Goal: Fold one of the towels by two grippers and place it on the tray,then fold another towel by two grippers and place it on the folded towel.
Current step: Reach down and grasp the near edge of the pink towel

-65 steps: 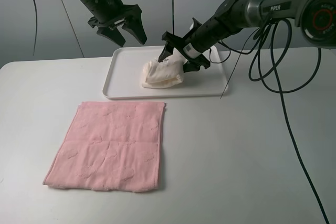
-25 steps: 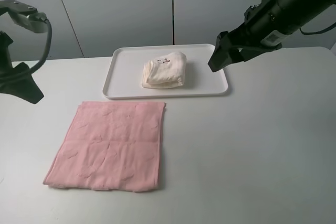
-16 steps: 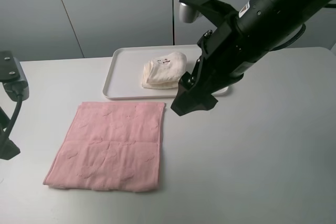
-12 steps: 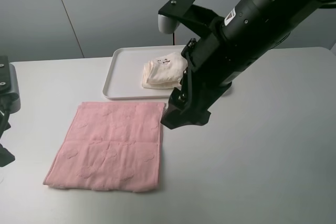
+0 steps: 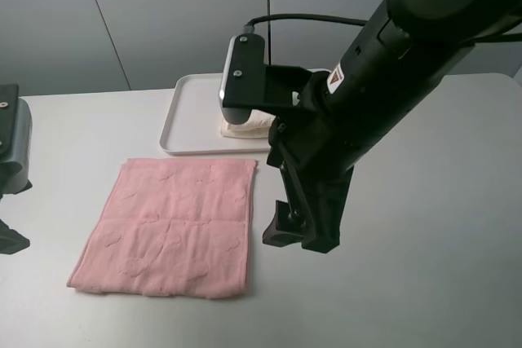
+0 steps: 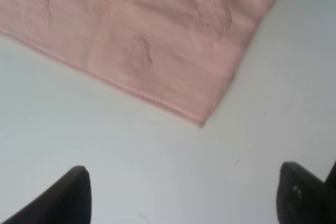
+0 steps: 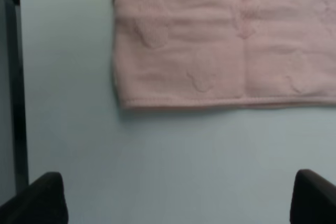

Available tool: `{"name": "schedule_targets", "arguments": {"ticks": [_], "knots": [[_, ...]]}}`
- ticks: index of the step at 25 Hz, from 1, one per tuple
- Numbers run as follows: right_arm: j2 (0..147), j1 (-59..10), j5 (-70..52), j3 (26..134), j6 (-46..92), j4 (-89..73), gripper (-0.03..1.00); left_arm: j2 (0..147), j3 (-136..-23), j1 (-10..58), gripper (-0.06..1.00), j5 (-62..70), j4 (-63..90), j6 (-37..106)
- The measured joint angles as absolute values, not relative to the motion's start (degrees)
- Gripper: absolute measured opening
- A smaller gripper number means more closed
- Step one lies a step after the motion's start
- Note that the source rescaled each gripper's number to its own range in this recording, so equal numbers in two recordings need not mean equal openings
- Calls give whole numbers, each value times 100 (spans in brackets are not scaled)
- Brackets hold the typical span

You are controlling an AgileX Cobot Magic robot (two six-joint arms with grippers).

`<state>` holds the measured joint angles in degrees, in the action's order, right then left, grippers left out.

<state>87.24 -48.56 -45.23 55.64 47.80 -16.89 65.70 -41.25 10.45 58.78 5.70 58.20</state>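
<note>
A pink towel (image 5: 167, 226) lies flat on the white table. A cream folded towel (image 5: 243, 128) lies on the white tray (image 5: 183, 116), mostly hidden behind my right arm. My right gripper (image 5: 298, 234) hangs open and empty just right of the pink towel's near right edge. Its wrist view shows a pink towel corner (image 7: 122, 103) beyond the spread fingers (image 7: 44, 198). My left gripper (image 5: 10, 238) is at the far left, open and empty. Its wrist view shows another pink towel corner (image 6: 202, 121) ahead of the fingers (image 6: 73, 198).
The tray stands at the back centre of the table. My bulky right arm (image 5: 359, 95) crosses the middle of the exterior view and hides part of the tray. A dark vertical strip (image 7: 13, 77) runs along one side of the right wrist view.
My right gripper has left the cream towel on the tray and swung up and over beside the pink towel's right edge. My left arm has moved to the table's left edge.
</note>
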Motion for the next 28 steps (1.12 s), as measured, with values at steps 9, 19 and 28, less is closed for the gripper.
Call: {"name": "schedule_targets", "arguments": {"ticks": [9, 19, 28], "knots": [[9843, -5018, -4117, 5562, 4655, -1561, 92, 7019, -3599, 1054, 92, 5270, 77, 6070], [10251, -5868, -3576, 5562, 4588, -1245, 92, 7414, -2964, 1054, 92, 4423, 242, 6812], [10492, -5878, -3602, 5911, 4265, -1124, 92, 7988, -2826, 1455, 92, 3678, 252, 6911]]}}
